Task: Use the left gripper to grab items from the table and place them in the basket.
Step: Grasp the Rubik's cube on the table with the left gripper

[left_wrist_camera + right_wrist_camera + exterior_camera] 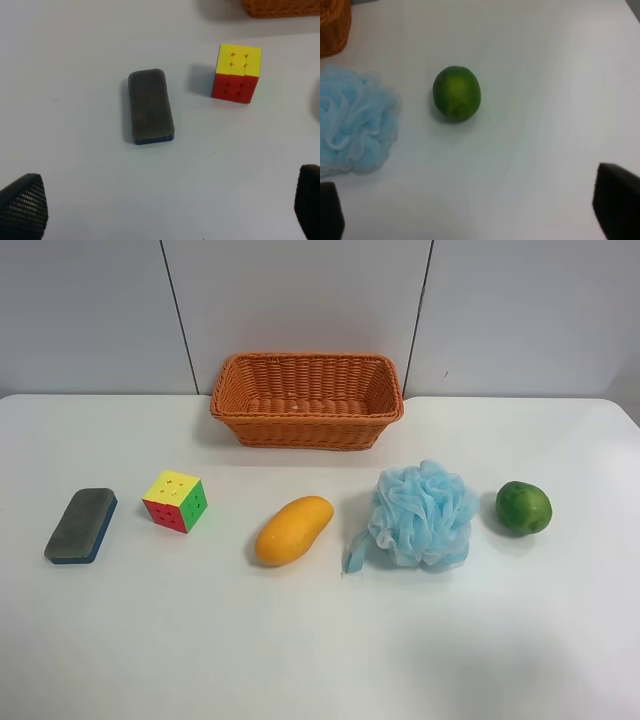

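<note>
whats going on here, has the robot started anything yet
Nothing is held yet. The left gripper hangs open above the eraser and puzzle cube. The right gripper hangs open near the green fruit and blue pouf. Those four and the mango lie in a row on the table, and the basket is empty.
</note>
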You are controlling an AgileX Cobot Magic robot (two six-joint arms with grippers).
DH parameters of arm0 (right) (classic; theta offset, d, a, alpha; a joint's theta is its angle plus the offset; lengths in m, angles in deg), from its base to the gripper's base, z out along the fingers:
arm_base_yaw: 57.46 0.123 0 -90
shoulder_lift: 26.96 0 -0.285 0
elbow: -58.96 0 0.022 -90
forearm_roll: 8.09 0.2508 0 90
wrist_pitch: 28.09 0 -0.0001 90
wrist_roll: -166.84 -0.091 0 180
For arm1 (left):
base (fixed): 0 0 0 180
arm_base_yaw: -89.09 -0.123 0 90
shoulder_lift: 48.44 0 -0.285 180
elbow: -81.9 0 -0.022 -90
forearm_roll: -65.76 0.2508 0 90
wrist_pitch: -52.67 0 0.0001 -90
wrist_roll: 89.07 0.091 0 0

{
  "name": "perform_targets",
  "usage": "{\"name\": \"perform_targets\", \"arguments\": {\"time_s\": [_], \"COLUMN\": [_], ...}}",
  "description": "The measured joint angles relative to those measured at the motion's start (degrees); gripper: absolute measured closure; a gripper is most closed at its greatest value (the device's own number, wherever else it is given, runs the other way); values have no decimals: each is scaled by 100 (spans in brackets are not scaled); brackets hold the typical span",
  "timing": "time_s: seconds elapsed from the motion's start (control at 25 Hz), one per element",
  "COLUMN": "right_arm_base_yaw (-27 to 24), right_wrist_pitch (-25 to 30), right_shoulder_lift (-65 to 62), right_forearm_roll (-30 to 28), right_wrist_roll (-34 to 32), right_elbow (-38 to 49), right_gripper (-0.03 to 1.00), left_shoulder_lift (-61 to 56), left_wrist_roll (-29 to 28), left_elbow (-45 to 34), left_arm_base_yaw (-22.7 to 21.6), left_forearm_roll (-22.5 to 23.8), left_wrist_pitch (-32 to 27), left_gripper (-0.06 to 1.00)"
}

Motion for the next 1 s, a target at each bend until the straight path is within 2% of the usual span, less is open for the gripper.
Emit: {"name": "perform_targets", "arguments": {"time_s": [1.0], "right_arm_base_yaw": [0], "right_wrist_pitch": [0], "right_shoulder_lift": [0], "right_forearm_roll": [0], "right_wrist_roll": [0], "right_elbow": [0], "right_gripper": [-2], "left_shoulder_lift": [0], "left_wrist_roll": [-89], "left_elbow": [0], "left_arm_base_yaw": [0], "left_forearm_roll": [-27], "left_wrist_pitch": [5], "left_gripper": [-5]}}
